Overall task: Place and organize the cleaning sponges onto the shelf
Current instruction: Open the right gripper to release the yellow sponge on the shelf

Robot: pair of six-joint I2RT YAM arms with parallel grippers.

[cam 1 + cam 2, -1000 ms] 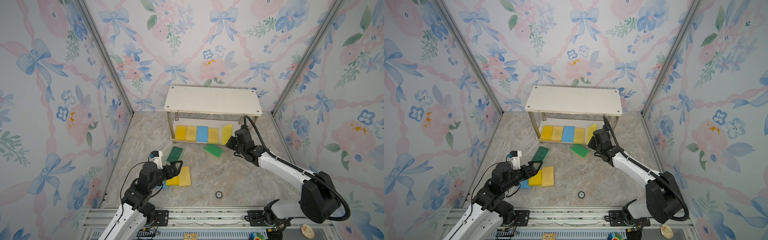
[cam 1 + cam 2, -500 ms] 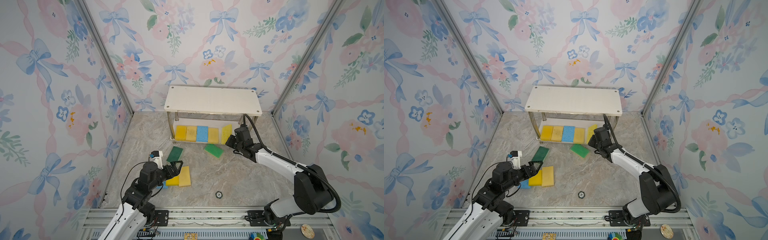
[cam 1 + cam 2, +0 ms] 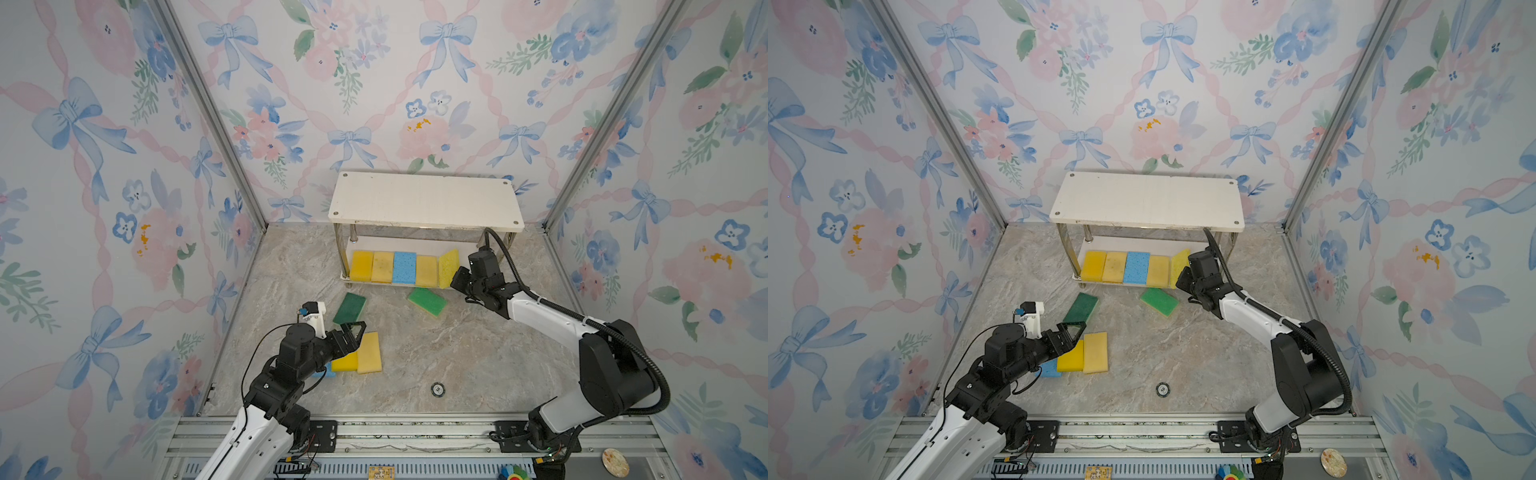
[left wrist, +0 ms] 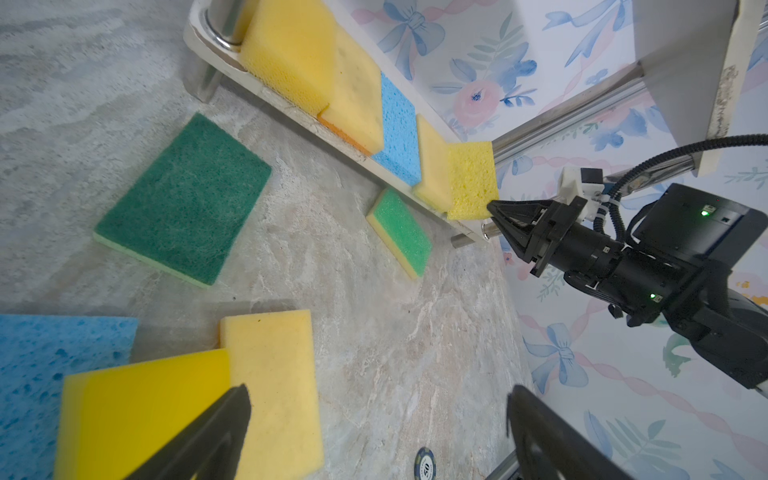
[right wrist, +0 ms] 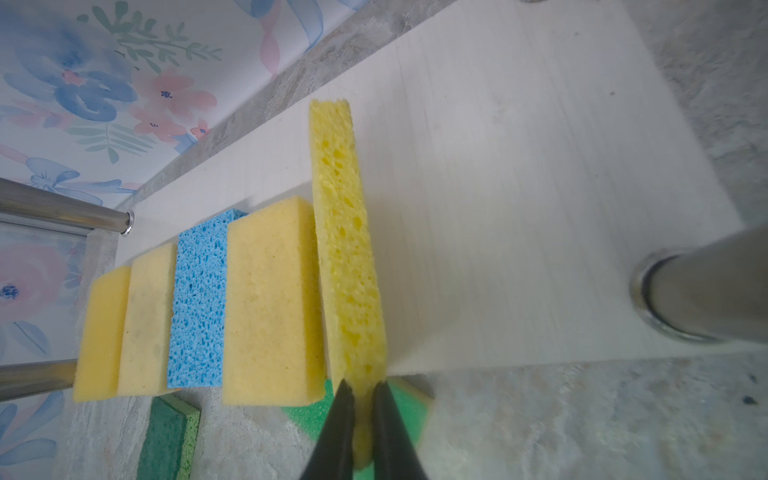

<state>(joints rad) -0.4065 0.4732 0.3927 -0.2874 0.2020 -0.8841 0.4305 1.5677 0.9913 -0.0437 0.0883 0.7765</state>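
Cleaning sponges [image 3: 404, 267]: four flat on shelf [image 3: 424, 199] lower board, 12 o'clock on counter [image 3: 457, 353]; porous yellow sponge [image 5: 345, 249] on edge at row's 3 o'clock end, pinched by right claw [image 5: 365, 386]; five loose; left claw [image 3: 356, 328] open wide.

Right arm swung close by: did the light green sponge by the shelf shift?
No. The light green sponge lies where it did, with the same gap off the front edge of the shelf.

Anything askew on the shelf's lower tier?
Yes: on the shelf, the yellow sponge at the row's right end stands on edge, pinched by the right tool. The tan sponge beside it lies flat.
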